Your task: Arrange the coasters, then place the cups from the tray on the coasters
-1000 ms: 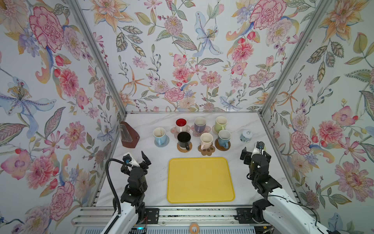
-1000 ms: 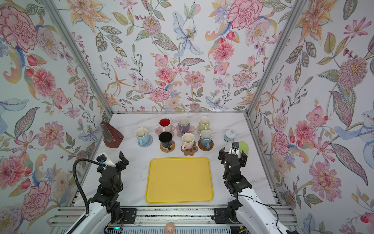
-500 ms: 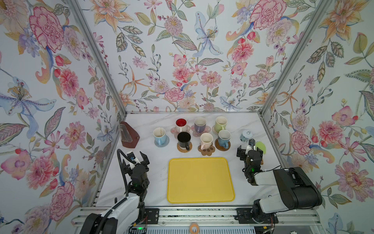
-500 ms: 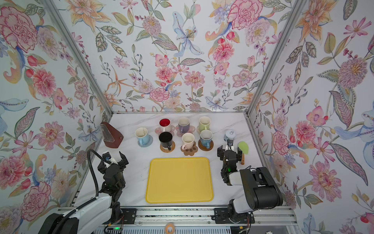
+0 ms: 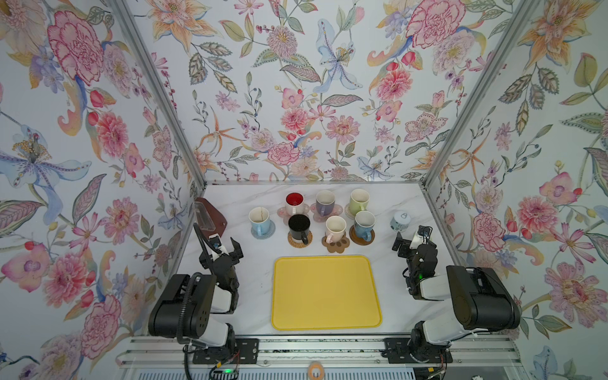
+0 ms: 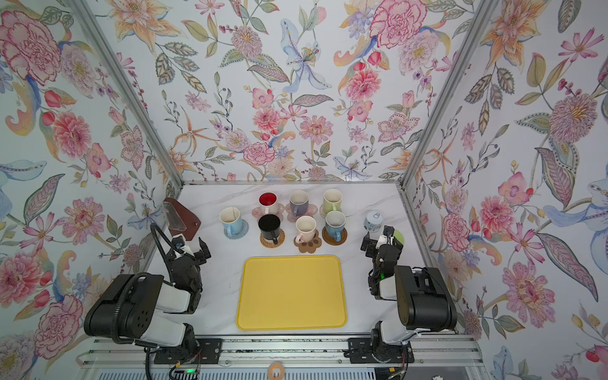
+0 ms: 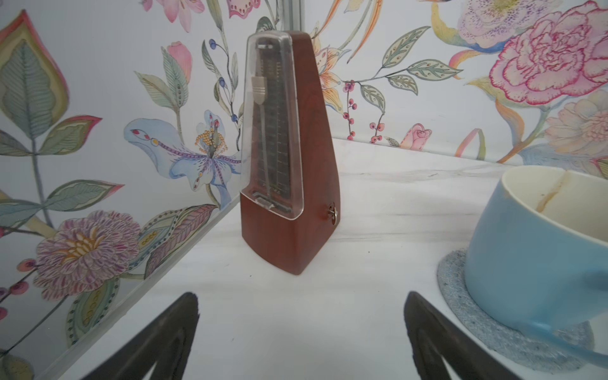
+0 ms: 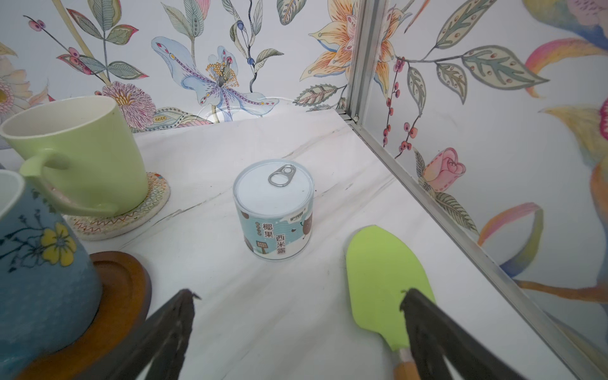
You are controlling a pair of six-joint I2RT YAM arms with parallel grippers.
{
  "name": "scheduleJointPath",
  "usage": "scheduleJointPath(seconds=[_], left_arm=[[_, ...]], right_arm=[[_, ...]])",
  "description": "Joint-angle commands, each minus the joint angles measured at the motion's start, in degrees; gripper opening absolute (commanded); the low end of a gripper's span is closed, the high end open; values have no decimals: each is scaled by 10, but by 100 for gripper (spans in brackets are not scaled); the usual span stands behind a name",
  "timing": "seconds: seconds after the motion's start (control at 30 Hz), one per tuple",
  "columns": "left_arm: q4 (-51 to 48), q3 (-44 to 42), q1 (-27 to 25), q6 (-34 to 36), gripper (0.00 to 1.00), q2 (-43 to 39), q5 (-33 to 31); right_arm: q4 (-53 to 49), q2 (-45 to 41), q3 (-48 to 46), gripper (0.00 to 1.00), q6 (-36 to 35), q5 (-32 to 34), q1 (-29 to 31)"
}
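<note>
The yellow tray (image 5: 325,292) lies flat on the white marble surface (image 5: 388,204), between the two arms. All seven cups stand beyond the tray's far edge, each upright on a coaster.

In the row nearer the tray:
- the light blue cup (image 5: 259,220) is on the grey woven coaster (image 5: 269,232);
- the black cup (image 5: 298,227) is on the tan rattan coaster (image 5: 292,240);
- the pink cup (image 5: 335,228) is on the brown paw coaster (image 5: 339,246);
- the blue cup (image 5: 364,225) is on the dark wooden coaster (image 5: 354,237).

Farther from the tray:
- the white cup with the red inside (image 5: 294,203) is on a pink flower coaster (image 5: 280,212);
- the lilac cup (image 5: 325,202) is on a second pink flower coaster (image 5: 337,209);
- the light green cup (image 5: 358,201) is on the pale woven coaster (image 8: 131,218).

The left pincer (image 7: 301,296) hovers left of the tray's far corner. It is released, its fingers wide with nothing between them, and it faces a brown metronome (image 7: 286,158). The right pincer (image 8: 297,294) hovers right of the tray's far corner, likewise released and grasping nothing. A small can (image 8: 274,210) and a green spatula (image 8: 385,273) rest on the surface ahead of it.
</note>
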Motion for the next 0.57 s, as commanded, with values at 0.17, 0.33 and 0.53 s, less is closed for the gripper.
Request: scheduleJointPath(seconds=[0.17,0.33,0.53], left_arm=[[-2,47,11,12,99,37,65],[-40,67,3,16,99,34,46],[-55,72,-2,23,99,34,49]], right_arm=[[-11,1,16,99,13,-4,-2],[-18,2,20,99,14,-9,-4],[6,-2,5,99,11,-16,-4]])
